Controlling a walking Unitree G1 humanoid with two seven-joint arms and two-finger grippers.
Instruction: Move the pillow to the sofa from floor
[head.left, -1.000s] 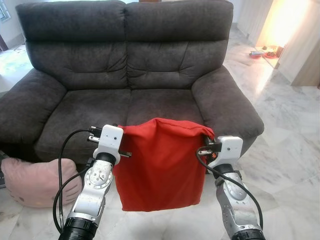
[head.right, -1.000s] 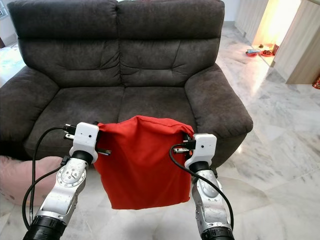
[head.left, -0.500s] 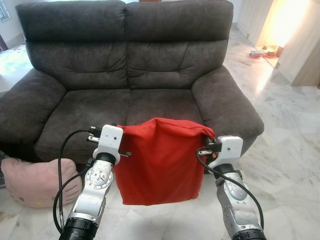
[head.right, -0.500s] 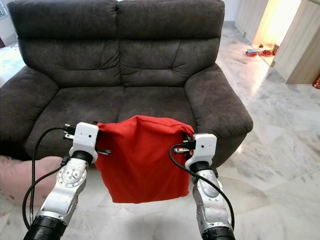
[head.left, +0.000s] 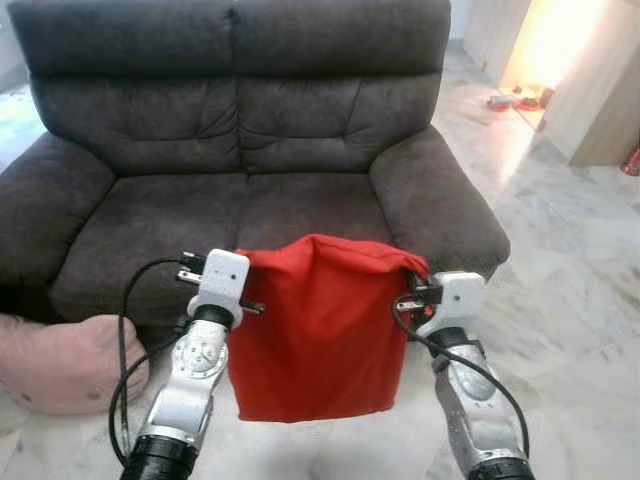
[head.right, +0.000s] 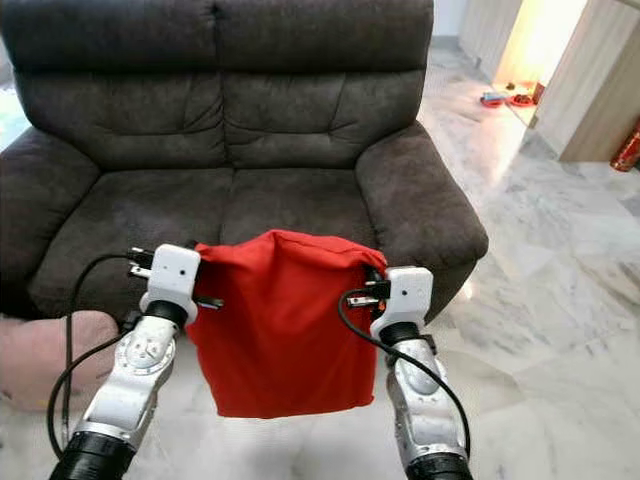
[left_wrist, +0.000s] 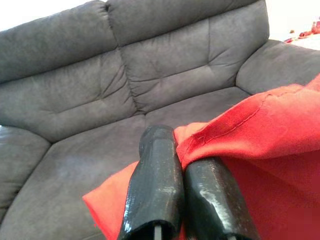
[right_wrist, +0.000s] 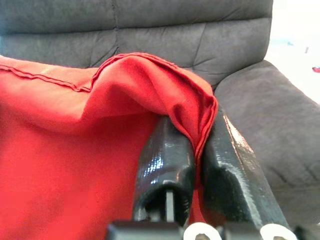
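A: Where is the red pillow (head.left: 318, 325)?
B: Off the floor (head.left: 570, 300), hanging between both arms in front of the dark grey sofa (head.left: 250, 150) — not touching the seat.
A: End effectors?
B: Left gripper (left_wrist: 181, 165) pinched on its upper left corner; right gripper (right_wrist: 199, 150) pinched on the upper right corner.
A: Other items?
B: Pink cushion (head.left: 70, 360) on the floor, by the sofa's left arm.

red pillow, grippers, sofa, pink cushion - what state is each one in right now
red pillow: off the floor, hanging between both grippers, in front of the sofa
left gripper: shut on the pillow's top corner
right gripper: shut on the other top corner
sofa: seat bare
pink cushion: on the floor by the sofa
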